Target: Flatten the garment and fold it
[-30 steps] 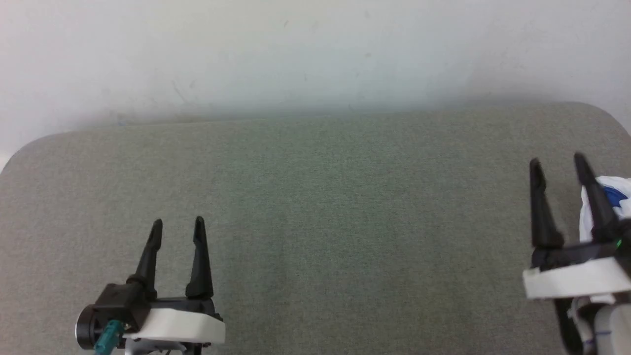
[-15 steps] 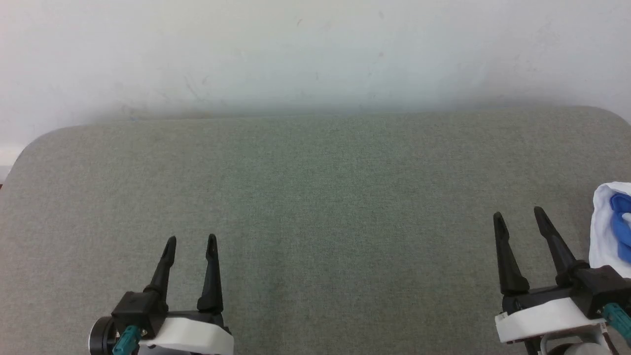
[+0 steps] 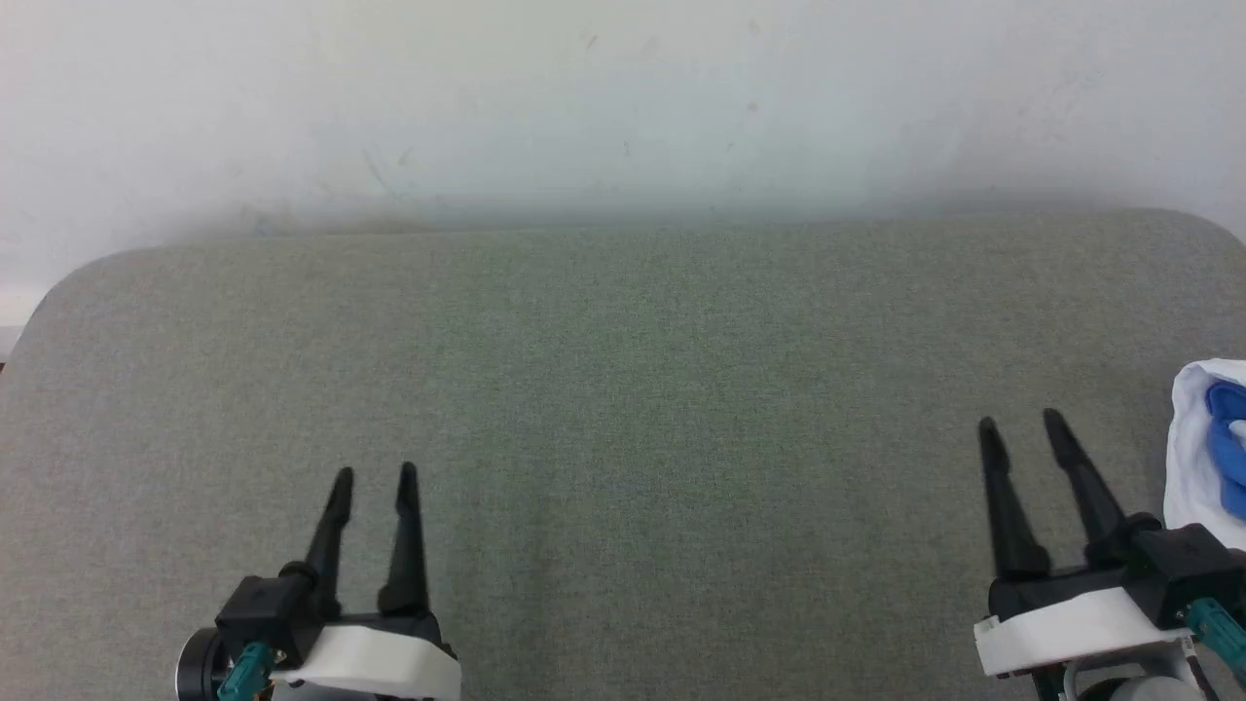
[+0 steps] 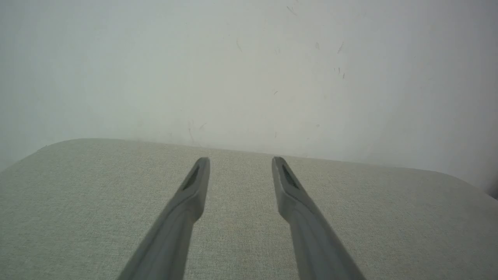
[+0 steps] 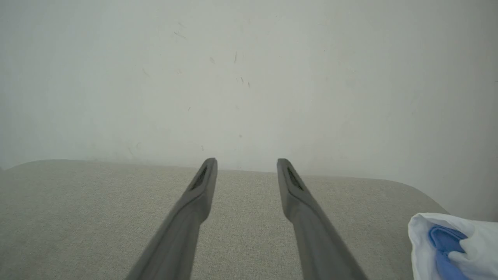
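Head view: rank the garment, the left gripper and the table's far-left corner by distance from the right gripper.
1. The garment, just right of the right gripper.
2. The left gripper, far over on the left side.
3. The table's far-left corner, farther left and back.

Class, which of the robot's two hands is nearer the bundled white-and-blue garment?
The right hand: it is open just beside the garment at the right edge of the grey surface, while the left hand is far across it.

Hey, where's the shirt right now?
In the head view, the shirt lies bunched at the far right edge of the grey fabric surface, just to the right of the open right claw.
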